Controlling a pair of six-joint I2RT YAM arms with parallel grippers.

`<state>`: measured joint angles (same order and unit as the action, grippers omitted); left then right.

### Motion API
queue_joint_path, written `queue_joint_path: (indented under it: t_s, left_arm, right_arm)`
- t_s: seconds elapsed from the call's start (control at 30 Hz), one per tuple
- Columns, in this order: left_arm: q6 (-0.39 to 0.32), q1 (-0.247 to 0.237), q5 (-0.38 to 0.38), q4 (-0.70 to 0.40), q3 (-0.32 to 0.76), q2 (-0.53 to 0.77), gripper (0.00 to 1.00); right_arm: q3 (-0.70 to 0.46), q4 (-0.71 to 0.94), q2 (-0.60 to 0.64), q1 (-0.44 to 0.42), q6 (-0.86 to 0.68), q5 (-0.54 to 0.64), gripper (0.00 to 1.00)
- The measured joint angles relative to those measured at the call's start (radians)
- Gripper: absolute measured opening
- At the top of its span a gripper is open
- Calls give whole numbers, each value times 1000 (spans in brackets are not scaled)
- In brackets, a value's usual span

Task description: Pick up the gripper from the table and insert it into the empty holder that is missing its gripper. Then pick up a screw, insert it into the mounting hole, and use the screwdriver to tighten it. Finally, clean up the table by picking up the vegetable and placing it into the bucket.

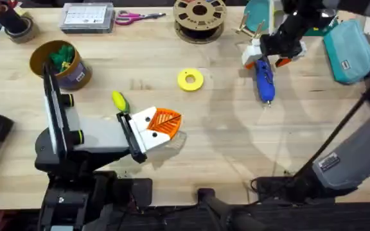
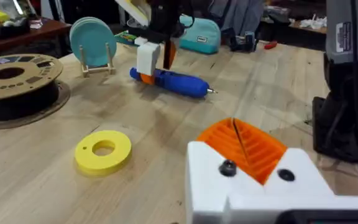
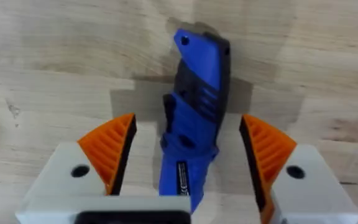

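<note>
Two spread fingers of the right hand straddle the screwdriver, yellow ring nearby.

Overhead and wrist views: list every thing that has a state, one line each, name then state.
screwdriver: lying flat on the table, between the open fingers, not gripped.
right gripper: open, straddling the screwdriver.
left gripper: shut, orange pads together, holding nothing.
vegetable: lying on the table, not in the bucket.
bucket: upright, open-topped, green item inside.
yellow ring: lying flat.
</note>
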<state>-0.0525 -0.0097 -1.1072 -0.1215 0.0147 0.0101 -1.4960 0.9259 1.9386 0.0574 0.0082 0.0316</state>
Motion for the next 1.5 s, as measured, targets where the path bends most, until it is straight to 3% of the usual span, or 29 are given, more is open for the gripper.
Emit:
queue_joint_path:
  t_s: [0.3,0.67,0.83,0.9,0.97,1.1,1.13,1.5]
  left_arm:
    - [0,0,0,0,0,0,4]
    - [0,0,0,0,0,0,4]
    - [0,0,0,0,0,0,4]
    - [0,0,0,0,0,0,4]
    - [0,0,0,0,0,0,4]
    - [0,0,0,0,0,0,4]
    - [0,0,0,0,0,0,4]
    - [0,0,0,0,0,0,4]
  right_arm:
    - [0,-44,77,0,0,-20,996]
    - [-1,-56,77,0,4,-21,991]
    - [-1,-54,77,0,4,-9,928]
    - [-1,-55,78,0,5,-3,852]
    - [-1,-55,78,0,5,-2,686]
    - [-1,-62,78,-1,7,5,89]
    - [-1,-62,80,-1,10,5,34]
    - [-1,-63,81,-1,11,4,27]
